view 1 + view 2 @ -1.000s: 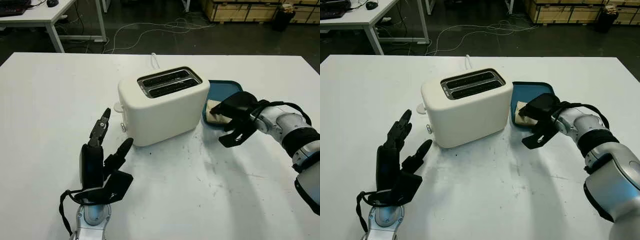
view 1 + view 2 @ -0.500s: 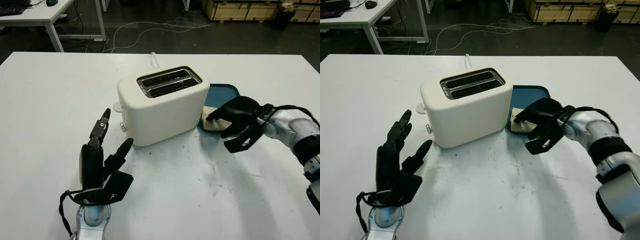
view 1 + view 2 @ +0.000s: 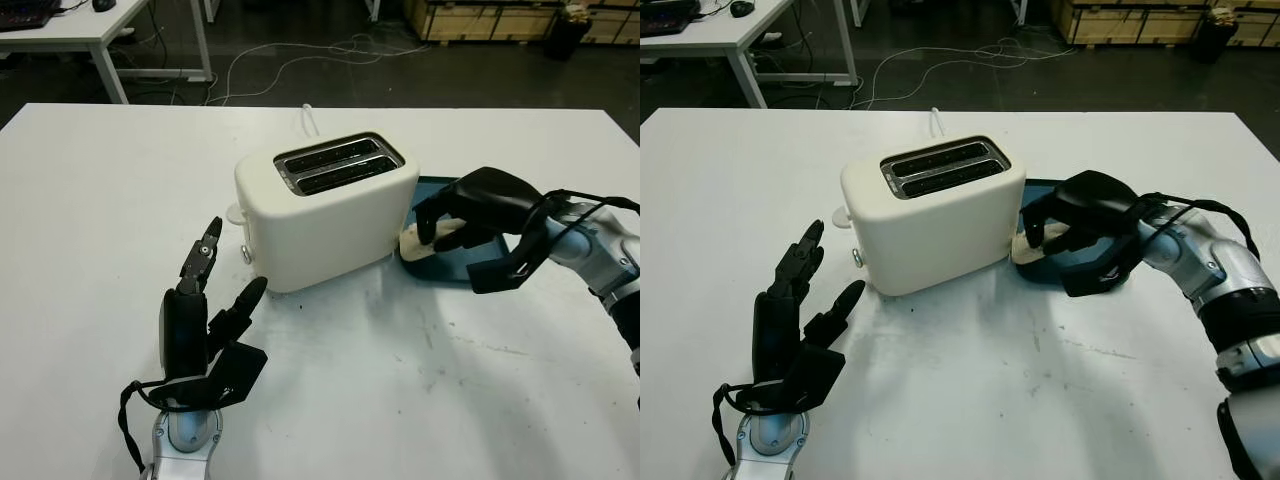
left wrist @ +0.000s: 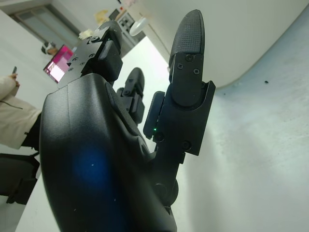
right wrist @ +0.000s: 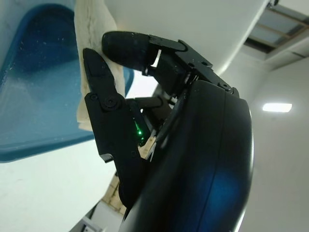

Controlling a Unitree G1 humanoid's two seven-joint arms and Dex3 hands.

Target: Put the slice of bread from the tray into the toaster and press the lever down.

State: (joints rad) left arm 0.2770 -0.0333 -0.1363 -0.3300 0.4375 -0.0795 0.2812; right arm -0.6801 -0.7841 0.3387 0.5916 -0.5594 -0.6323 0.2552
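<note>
A cream two-slot toaster (image 3: 325, 215) stands mid-table, its lever (image 3: 237, 213) on the left end. Just right of it lies a blue tray (image 3: 458, 270). My right hand (image 3: 432, 226) hovers over the tray's near-left corner, shut on the slice of bread (image 3: 418, 243), which is tilted up close beside the toaster's right wall. In the right wrist view the bread (image 5: 89, 29) is pinched between thumb and fingers above the tray (image 5: 34, 87). My left hand (image 3: 215, 290) is open at the front left, in front of the toaster's lever end.
The white table (image 3: 100, 200) extends wide on the left and at the front. The toaster's white cord (image 3: 310, 122) trails off behind it. Beyond the far edge are a dark floor with cables (image 3: 300, 60) and another table (image 3: 90, 30).
My right hand has closed on the bread and raised its edge off the tray, the wrist swinging right. The left hand has stayed put.
</note>
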